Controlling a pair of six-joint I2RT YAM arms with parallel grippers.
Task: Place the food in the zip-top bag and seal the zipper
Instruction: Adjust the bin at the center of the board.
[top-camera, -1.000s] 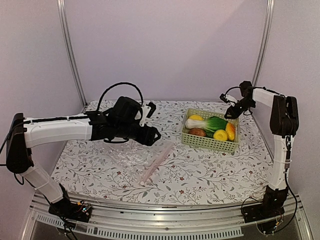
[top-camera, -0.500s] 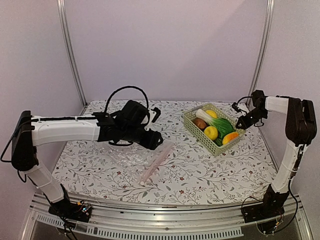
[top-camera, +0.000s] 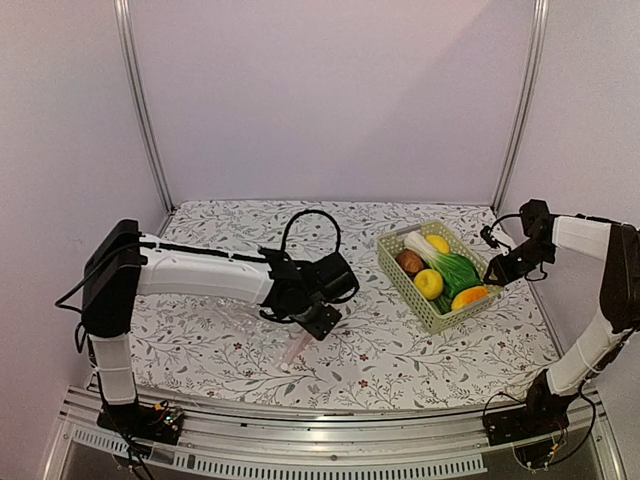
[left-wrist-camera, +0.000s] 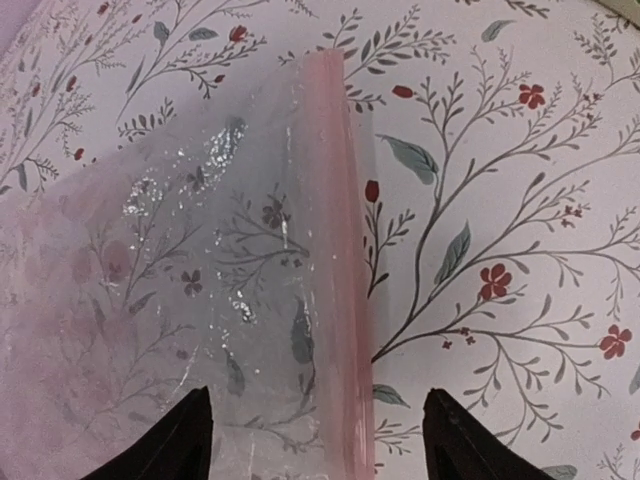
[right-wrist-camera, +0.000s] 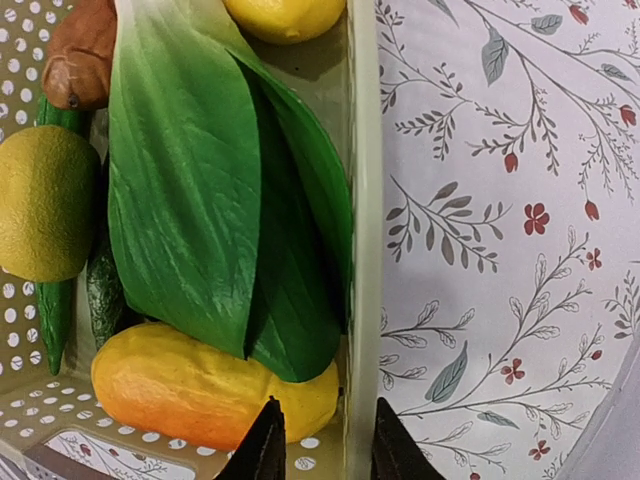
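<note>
The clear, crinkly zip-top bag (left-wrist-camera: 170, 300) lies flat on the flowered desk (left-wrist-camera: 520, 180), its pale pink zipper (left-wrist-camera: 335, 230) along one edge. Well apart from it, the food fills a pale green basket (right-wrist-camera: 360, 250): leafy green vegetable (right-wrist-camera: 190, 180), yellow fruits (right-wrist-camera: 40, 200), orange piece (right-wrist-camera: 190, 390), reddish-brown one (right-wrist-camera: 85, 50), dark cucumber (right-wrist-camera: 52, 320) and long thin green piece.

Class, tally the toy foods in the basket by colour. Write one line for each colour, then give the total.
Yellow: 2, a fruit and a second fruit
Orange: 1, the orange piece
Brown: 1, the brown round one
Green: 3, the leafy vegetable, the cucumber and the long thin piece
Total: 7, all in the basket
</note>
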